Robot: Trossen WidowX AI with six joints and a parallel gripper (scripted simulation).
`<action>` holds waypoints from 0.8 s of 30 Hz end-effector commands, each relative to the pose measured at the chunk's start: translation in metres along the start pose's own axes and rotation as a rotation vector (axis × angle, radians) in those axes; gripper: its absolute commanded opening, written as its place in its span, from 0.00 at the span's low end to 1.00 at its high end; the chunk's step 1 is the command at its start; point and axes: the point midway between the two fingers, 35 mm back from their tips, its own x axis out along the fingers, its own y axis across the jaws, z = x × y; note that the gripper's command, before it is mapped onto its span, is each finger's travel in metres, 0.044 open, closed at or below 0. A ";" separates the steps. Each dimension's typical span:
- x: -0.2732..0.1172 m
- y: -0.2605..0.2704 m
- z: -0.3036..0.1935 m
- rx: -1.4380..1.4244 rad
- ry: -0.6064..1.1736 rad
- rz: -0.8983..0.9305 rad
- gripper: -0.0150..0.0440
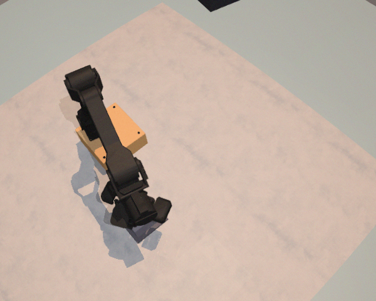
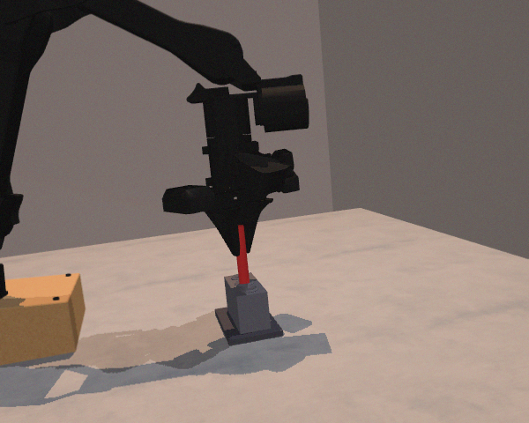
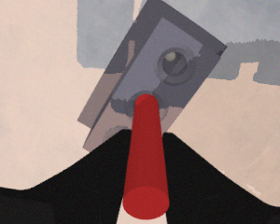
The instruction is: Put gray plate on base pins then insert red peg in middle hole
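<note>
My gripper (image 2: 242, 253) (image 3: 146, 140) is shut on the red peg (image 2: 243, 269) (image 3: 147, 163), gripping it partway up. The peg stands nearly upright above the gray plate (image 2: 252, 311) (image 3: 142, 70), which lies flat on the dark base (image 2: 225, 325) (image 3: 99, 100). The peg's lower end is at the plate's middle hole; I cannot tell whether it has entered. One outer hole shows a pin end in the wrist view; the other is partly hidden behind a finger. In the top view the arm hides the peg and most of the plate.
The orange block (image 1: 126, 126) (image 2: 32, 330) under the arm's mount stands well away from the base. The arm reaches over it to the base. A dark object (image 1: 215, 3) shows at the top edge of the top view, off the marbled table top.
</note>
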 end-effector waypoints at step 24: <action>0.002 -0.001 0.000 0.001 0.000 0.000 0.48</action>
